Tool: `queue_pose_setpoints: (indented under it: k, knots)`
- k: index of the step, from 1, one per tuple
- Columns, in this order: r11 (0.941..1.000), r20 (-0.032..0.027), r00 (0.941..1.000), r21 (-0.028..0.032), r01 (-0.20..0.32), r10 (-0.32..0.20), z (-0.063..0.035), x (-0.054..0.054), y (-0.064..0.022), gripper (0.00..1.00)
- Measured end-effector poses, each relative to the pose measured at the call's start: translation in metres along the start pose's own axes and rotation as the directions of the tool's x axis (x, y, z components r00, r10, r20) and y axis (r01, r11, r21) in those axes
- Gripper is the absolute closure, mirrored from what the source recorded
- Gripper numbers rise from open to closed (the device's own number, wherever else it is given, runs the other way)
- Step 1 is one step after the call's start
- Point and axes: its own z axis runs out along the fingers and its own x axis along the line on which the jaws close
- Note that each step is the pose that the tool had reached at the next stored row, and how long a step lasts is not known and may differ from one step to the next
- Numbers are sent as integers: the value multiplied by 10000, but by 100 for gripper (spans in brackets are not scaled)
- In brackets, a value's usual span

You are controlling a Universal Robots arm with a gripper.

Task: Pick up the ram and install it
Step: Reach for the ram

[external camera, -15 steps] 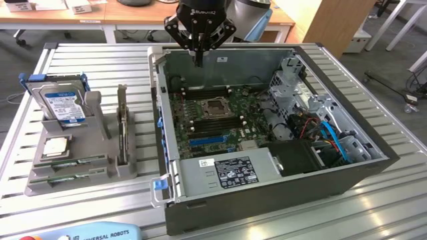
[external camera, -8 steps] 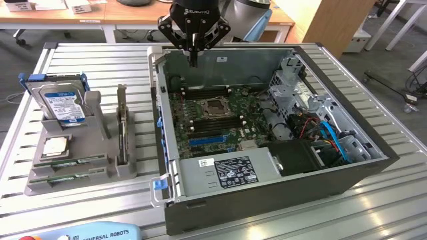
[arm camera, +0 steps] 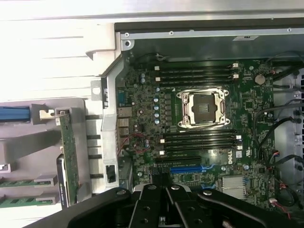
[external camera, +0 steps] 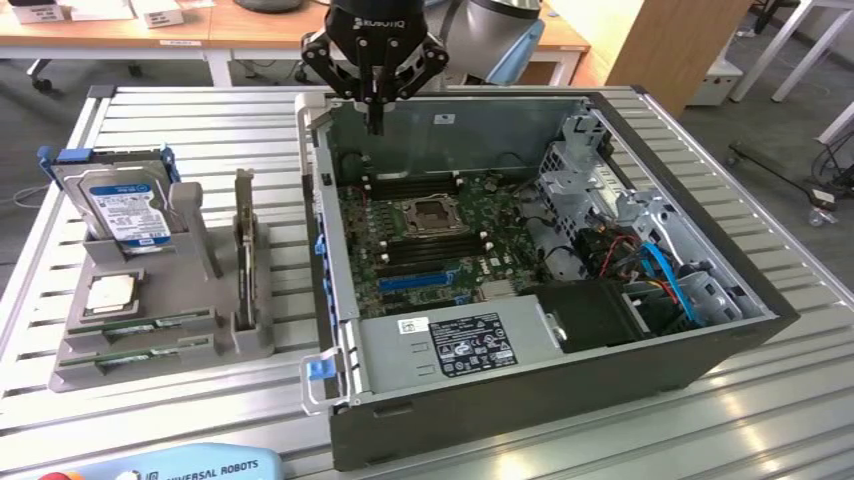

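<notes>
Your gripper (external camera: pixel 375 125) hangs at the upper centre of the exterior view, over the far wall of the open computer case (external camera: pixel 534 400). Its fingers are pressed together into one narrow point and carry nothing. In the wrist view the gripper (arm camera: pixel 165 202) shows as black linkage above the motherboard (arm camera: pixel 142 102).

The ram (external camera: pixel 150 324) is well apart from the tool, at the lower left of the exterior view. It lies flat in a slot of the grey holder tray (external camera: pixel 80 378), and a second green stick (external camera: pixel 140 352) lies just beside it, nearer the camera. The wrist view shows both sticks, the ram (arm camera: pixel 21 182) and the second green stick (arm camera: pixel 19 202), side by side in the tray.

On the same tray you have a hard drive (external camera: pixel 127 205) standing upright at the far end and a square silver processor chip (external camera: pixel 110 292) lying flat between the drive and the ram. An expansion card (external camera: pixel 244 250) stands on edge along the side nearest the case.

Inside the case the processor socket (external camera: pixel 430 215) sits in the middle of the motherboard, with long black memory slots (external camera: pixel 400 186) running on either side of it. A power supply (external camera: pixel 454 345) with a label fills the near corner. Tray and case both rest on the slatted metal table (external camera: pixel 200 130).
</notes>
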Motion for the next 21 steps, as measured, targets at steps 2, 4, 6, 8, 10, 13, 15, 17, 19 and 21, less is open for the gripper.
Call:
queue_pose_setpoints:
  k: [2,4,6,8,10,13,15,17,19,21]
  knots:
    - [10000,4,10000,0,1,-1,-1,32,-2,90]
    - [10000,7,10000,0,0,0,-2,60,-4,90]
    - [10000,8,10000,0,1,-1,-3,84,-6,90]
    - [10000,11,10000,0,2,-2,-4,111,-8,90]
    - [10000,15,10000,0,2,-2,-5,143,-11,90]
    - [10000,20,10000,-1,1,-1,-6,189,-14,90]
    - [10000,24,10000,-1,1,-1,-7,223,-16,90]
    - [10000,29,10000,-2,2,-2,-8,253,-19,90]
    - [10000,35,10000,-2,2,-2,-9,287,-22,90]
    - [10000,42,10000,-2,3,-3,-10,325,-24,90]
